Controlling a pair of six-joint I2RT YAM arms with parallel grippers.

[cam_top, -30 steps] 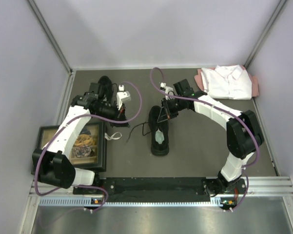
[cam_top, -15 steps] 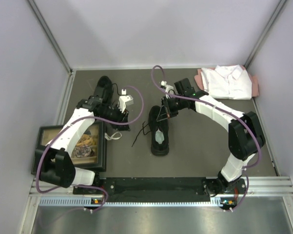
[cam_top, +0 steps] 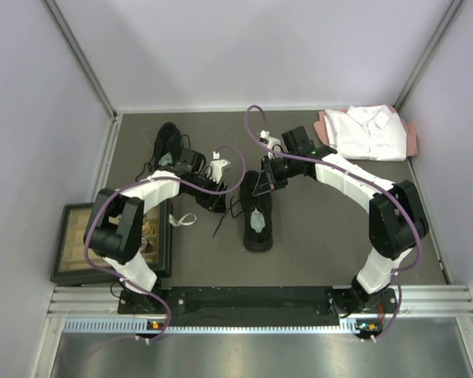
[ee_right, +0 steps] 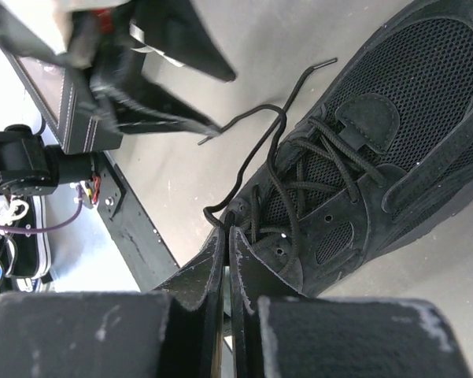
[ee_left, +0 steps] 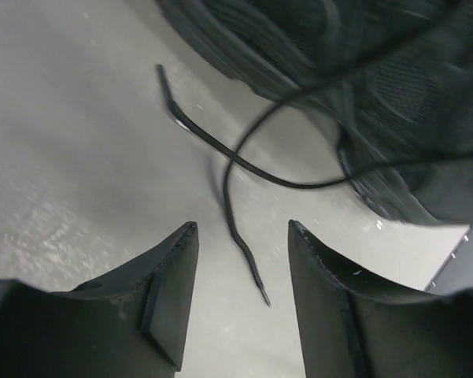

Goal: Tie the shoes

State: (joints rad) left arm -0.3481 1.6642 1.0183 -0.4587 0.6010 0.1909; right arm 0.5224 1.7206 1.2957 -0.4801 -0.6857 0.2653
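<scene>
Dark grey table under pale lilac walls carries both shoes. One shoe, pale grey insole showing, lies in the middle between the two arms. The other shoe sits well apart at the far left.

The left gripper hovers low over the table just beside the middle shoe. Its jaws stand wide apart and hold nothing. A loose lace end lies on the surface in the gap, touching neither finger.

The right gripper is over the shoe's lacing, its jaws pressed together to a thin slit. A lace curls down from the eyelets to their tips and appears pinched there.

A folded white shirt rests in the far right corner. A dark compartmented box lies near the left arm's base. No brand mark or writing on the shoes can be read.
</scene>
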